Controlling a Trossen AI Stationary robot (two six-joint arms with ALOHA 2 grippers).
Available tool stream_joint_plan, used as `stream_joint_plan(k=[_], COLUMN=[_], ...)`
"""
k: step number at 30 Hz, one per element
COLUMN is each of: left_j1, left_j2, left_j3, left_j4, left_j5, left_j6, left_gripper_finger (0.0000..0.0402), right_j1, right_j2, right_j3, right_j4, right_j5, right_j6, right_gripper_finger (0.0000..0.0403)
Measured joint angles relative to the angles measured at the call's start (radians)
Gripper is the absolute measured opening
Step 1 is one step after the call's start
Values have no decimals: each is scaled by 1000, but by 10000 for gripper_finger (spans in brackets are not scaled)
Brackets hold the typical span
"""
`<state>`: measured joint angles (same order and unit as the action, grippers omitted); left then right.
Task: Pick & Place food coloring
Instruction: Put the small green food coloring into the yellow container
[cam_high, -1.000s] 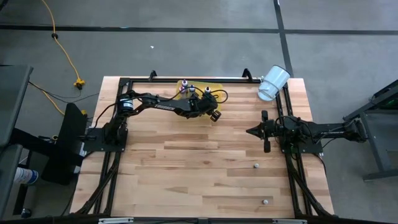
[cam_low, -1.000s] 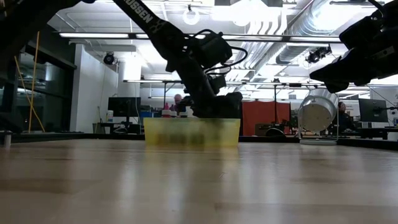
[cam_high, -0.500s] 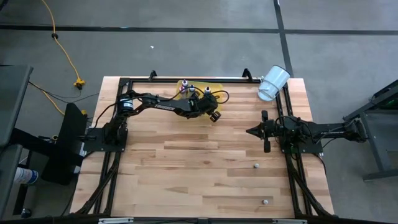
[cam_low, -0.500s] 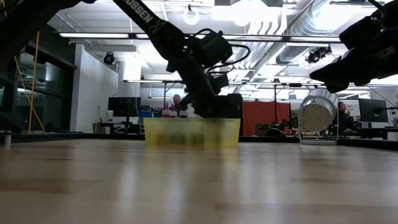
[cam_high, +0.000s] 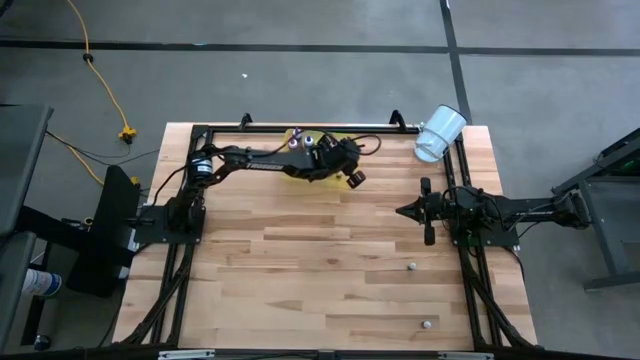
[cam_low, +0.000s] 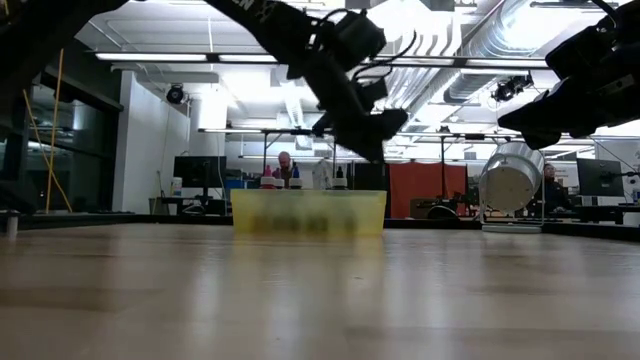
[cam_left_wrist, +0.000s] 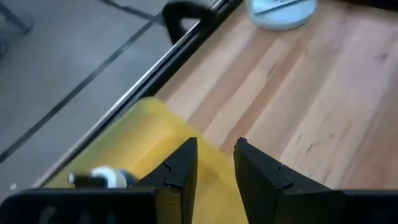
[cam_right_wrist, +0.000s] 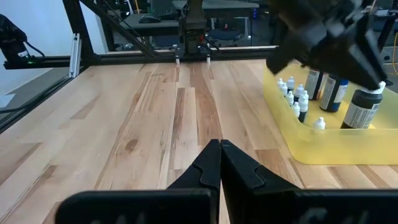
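The left gripper (cam_low: 375, 135), low inside the translucent yellow rectangular tray (cam_low: 308, 212) half a second ago, has lifted above its rim at upper centre of the low view, fingers parted and holding nothing, so a bottle seems delivered. Small pale-capped food coloring bottles (cam_right_wrist: 298, 96) stand in the tray; two (cam_high: 411, 266) remain lower right on the high view's wooden table (cam_high: 300, 270). The right gripper (cam_right_wrist: 219, 155) waits, fingers pressed together.

The translucent yellow rectangular plastic tray (cam_right_wrist: 336, 146) holds small bottles of food coloring (cam_right_wrist: 297, 98) with white caps and dark bodies. The striped light-brown wooden plank surface (cam_high: 320, 270) carries a white plastic cup (cam_high: 439, 133).
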<state>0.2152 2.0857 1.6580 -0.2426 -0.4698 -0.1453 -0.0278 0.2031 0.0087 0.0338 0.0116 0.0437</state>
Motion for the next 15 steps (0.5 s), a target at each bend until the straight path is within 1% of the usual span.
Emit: stream_joint_plan(k=[3, 9, 12, 15], left_j1=[-8, -37, -53, -73], left_j2=[-1, -15, -26, -26], left_j3=[51, 118, 124, 125], left_j4=[-9, -27, -15, 18], left_j5=[43, 212, 353, 548], left_j6=[58, 101, 149, 227], left_gripper_finger=[97, 97, 97, 97], right_j1=[0, 0, 0, 0], right_j2=[0, 0, 0, 0], right_j3=[0, 0, 0, 0], right_j4=[0, 0, 0, 0], right_j5=[0, 0, 0, 0], right_j6=[0, 0, 0, 0], right_gripper_finger=[0, 0, 0, 0])
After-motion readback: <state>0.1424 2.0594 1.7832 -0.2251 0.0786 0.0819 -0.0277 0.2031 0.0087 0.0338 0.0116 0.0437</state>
